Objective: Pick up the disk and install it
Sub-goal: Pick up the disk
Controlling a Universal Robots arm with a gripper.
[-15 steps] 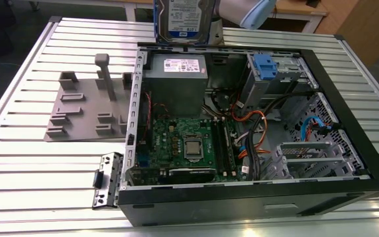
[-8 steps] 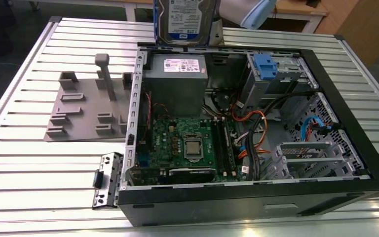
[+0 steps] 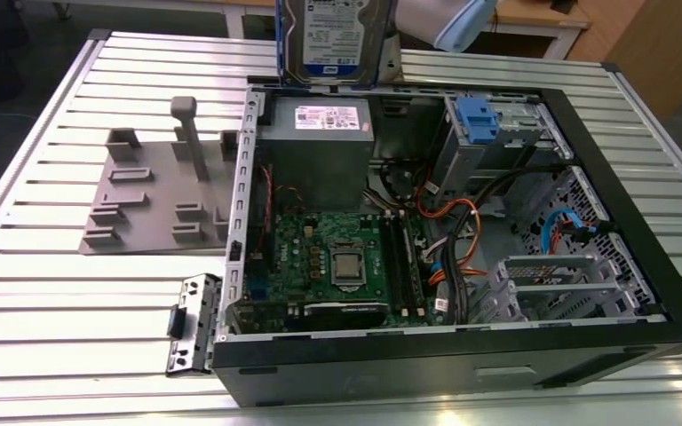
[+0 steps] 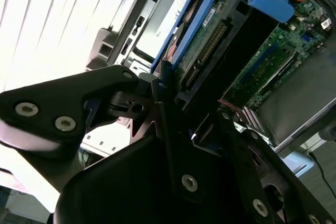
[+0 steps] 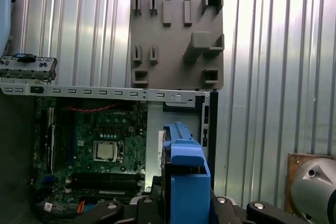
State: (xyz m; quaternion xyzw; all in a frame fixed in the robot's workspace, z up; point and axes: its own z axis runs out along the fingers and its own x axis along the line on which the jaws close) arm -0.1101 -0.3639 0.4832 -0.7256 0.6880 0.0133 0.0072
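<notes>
Jaws are gripping the disk (image 3: pixel 331 35) upright, with the open computer case (image 3: pixel 436 377) beneath them; likely needing square, steady hold.

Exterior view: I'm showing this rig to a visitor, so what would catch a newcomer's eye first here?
The disk, edged in bright blue, stands out first: the gripper holds it upright at the top of the exterior view, over the rim of the open computer case. Next come the green motherboard inside the case and the grey fixture plate on the slatted table at the exterior view's left.
</notes>
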